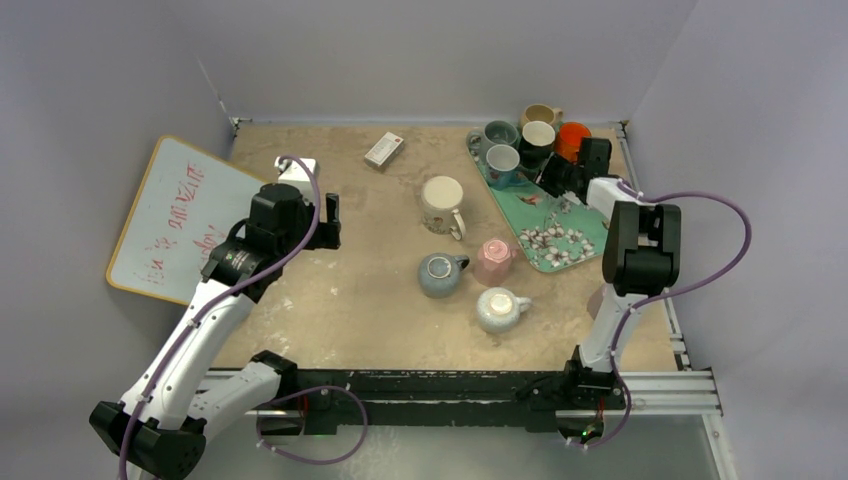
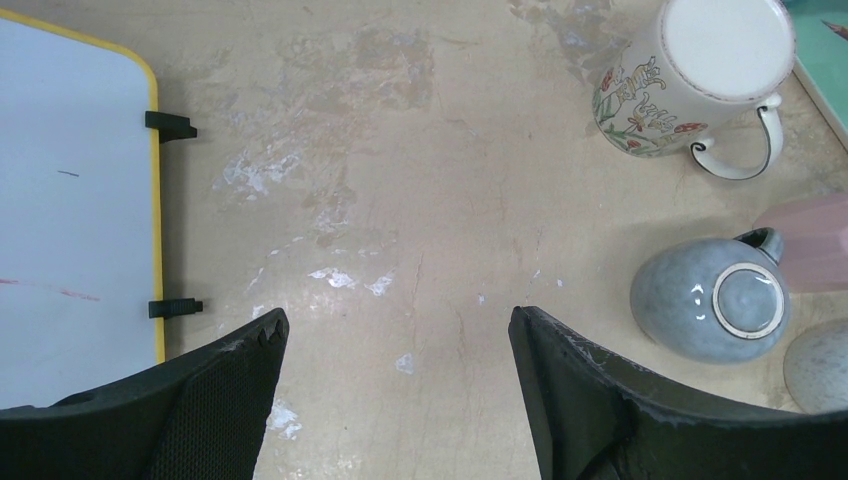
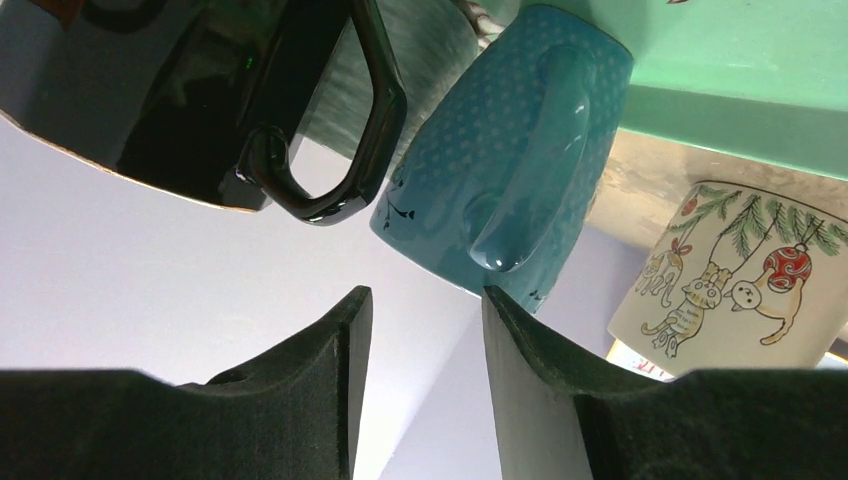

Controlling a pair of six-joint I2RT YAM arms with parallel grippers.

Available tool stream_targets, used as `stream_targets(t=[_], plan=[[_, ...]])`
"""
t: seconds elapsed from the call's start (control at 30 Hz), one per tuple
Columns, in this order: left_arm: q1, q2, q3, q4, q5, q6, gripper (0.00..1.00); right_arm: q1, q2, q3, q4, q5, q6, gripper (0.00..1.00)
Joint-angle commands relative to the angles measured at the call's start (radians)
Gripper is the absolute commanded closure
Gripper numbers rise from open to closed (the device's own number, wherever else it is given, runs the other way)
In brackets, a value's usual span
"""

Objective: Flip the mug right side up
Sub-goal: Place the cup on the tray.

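Three mugs stand upside down mid-table: a grey-blue mug [image 1: 440,274] [image 2: 718,298], a pink mug [image 1: 494,260] [image 2: 815,255] and a speckled white mug [image 1: 499,308] [image 2: 820,365]. A cream floral mug [image 1: 441,203] [image 2: 690,80] stands upside down behind them. My left gripper [image 1: 330,222] [image 2: 397,320] is open and empty above bare table, left of these mugs. My right gripper [image 1: 555,180] [image 3: 425,295] is open and empty at the green tray [image 1: 560,245], its tips just short of the handle of a blue mug [image 1: 503,163] [image 3: 510,150].
The tray also holds a black mug [image 1: 537,140] [image 3: 200,90], a teal mug [image 1: 499,133], a tan mug [image 1: 540,114] and an orange mug [image 1: 572,135], all upright. A whiteboard [image 1: 170,215] [image 2: 70,200] lies at the left. A small white box [image 1: 384,150] lies at the back.
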Motion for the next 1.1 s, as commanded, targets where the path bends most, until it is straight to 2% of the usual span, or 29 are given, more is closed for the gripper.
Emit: stream_targets(t=[0.0, 0.1, 0.27, 0.4, 0.47, 0.6, 0.7, 0.83, 0.93, 1.07], plan=[[-0.002, -0.012, -0.001, 0.022, -0.008, 0.017, 0.20, -0.003, 0.007, 0.032, -0.034, 0.005, -0.036, 0.53], [-0.002, -0.008, -0.001, 0.021, -0.009, 0.017, 0.20, -0.003, -0.038, 0.019, -0.042, 0.020, -0.095, 0.53], [-0.002, -0.003, 0.001, 0.023, 0.002, 0.014, 0.19, -0.004, -0.092, 0.053, -0.128, 0.038, -0.285, 0.53], [-0.002, 0.000, 0.004, 0.022, 0.021, 0.002, 0.18, -0.002, -0.149, 0.026, -0.060, 0.093, -0.438, 0.53], [-0.002, 0.001, 0.005, 0.022, 0.028, -0.002, 0.18, 0.001, -0.170, 0.030, -0.040, 0.107, -0.584, 0.53], [-0.002, -0.007, 0.007, 0.023, 0.026, 0.003, 0.18, 0.002, -0.210, 0.054, -0.127, 0.145, -0.817, 0.54], [-0.002, -0.015, 0.005, 0.022, 0.024, 0.009, 0.18, 0.007, -0.274, -0.005, -0.033, 0.124, -0.958, 0.56], [-0.002, -0.024, 0.005, 0.022, 0.020, 0.015, 0.18, 0.032, -0.360, -0.082, 0.089, 0.054, -1.181, 0.53], [-0.002, -0.026, 0.005, 0.022, 0.020, 0.016, 0.18, 0.077, -0.396, -0.065, 0.014, 0.067, -1.350, 0.52], [-0.002, -0.031, 0.005, 0.022, 0.021, 0.017, 0.18, 0.196, -0.444, -0.060, -0.097, 0.169, -1.540, 0.52]])
